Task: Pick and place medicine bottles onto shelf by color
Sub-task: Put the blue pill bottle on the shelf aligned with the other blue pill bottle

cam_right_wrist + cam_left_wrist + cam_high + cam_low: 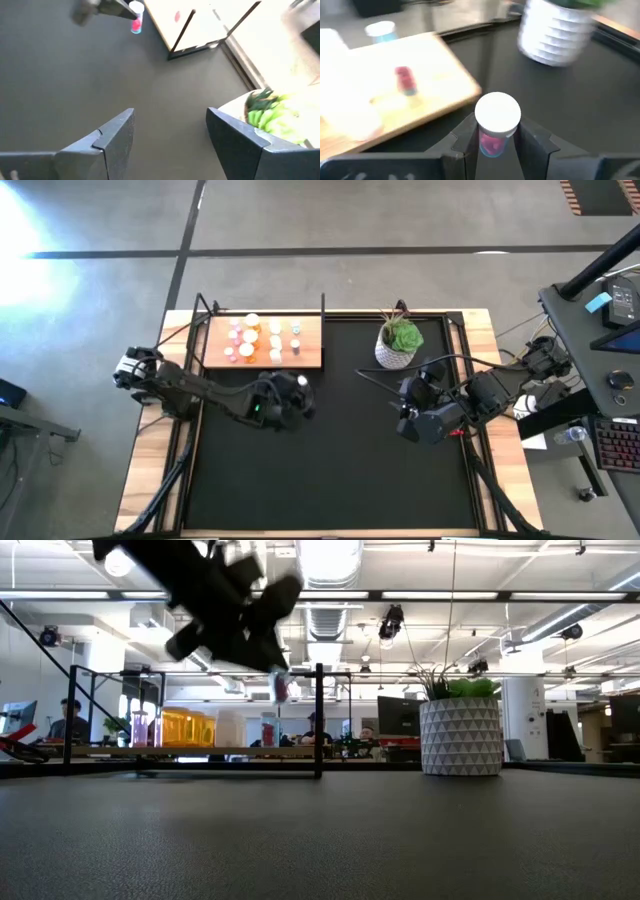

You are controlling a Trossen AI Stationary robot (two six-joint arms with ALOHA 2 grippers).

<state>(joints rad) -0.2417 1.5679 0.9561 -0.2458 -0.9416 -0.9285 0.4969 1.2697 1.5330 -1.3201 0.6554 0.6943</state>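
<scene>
Bottle [496, 127], white-capped with pink contents, sits clamped in left tool [492, 142].

In the high view the bottles on the shelf [263, 342] are too small to tell apart beyond pale pink, orange and white dots. The left claw [290, 402] is a dark mass there; its fingers and the pink bottle [494, 131] cannot be made out. In the low view that claw is smeared by blur and cut by the top edge. The left wrist view cuts off the plant pot [556, 35] at the top, and shelf bottles are blurred. In the right wrist view the plant is washed out
</scene>
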